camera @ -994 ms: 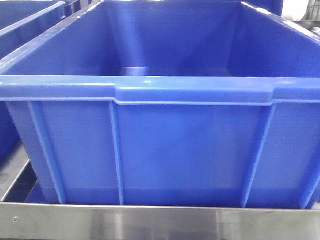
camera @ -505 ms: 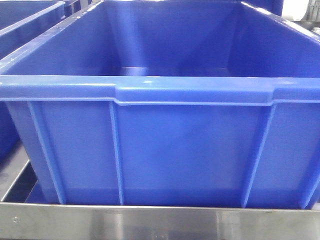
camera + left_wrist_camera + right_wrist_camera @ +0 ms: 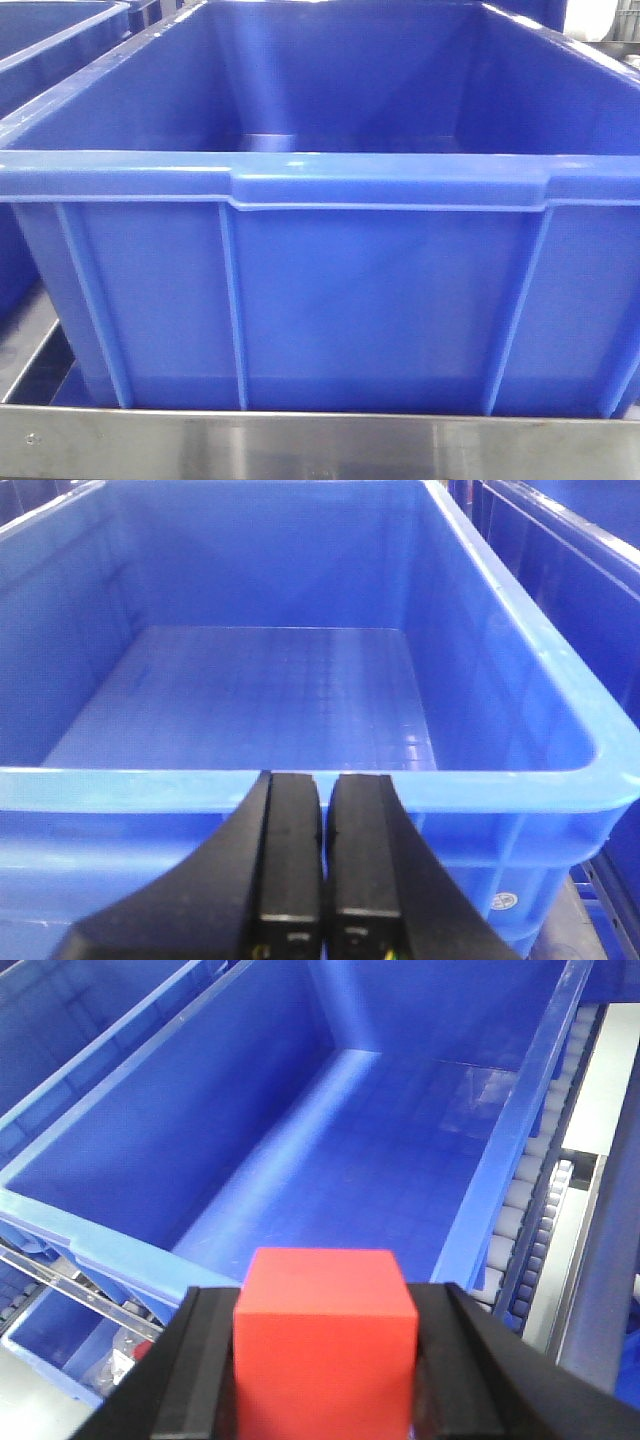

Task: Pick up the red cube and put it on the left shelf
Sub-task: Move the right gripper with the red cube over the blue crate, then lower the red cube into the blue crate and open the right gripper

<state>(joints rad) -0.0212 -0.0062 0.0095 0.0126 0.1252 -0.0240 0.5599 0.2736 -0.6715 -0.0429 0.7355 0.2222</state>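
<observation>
A red cube point(image 3: 325, 1345) sits between the black fingers of my right gripper point(image 3: 325, 1305), which is shut on it. The right gripper holds the cube above the near end of an empty blue bin point(image 3: 370, 1110). My left gripper point(image 3: 325, 780) is shut and empty, its tips level with the near rim of another empty blue bin point(image 3: 300, 785). The front view shows only a blue bin point(image 3: 320, 180) on a metal shelf rail point(image 3: 320, 445); neither gripper nor the cube appears there.
More blue bins stand to the left point(image 3: 60, 1020) and below point(image 3: 60, 1355) in the right wrist view. A roller conveyor track point(image 3: 545, 1190) and a metal frame post point(image 3: 610, 1240) run along the right. Another bin point(image 3: 560, 560) stands right of the left gripper's bin.
</observation>
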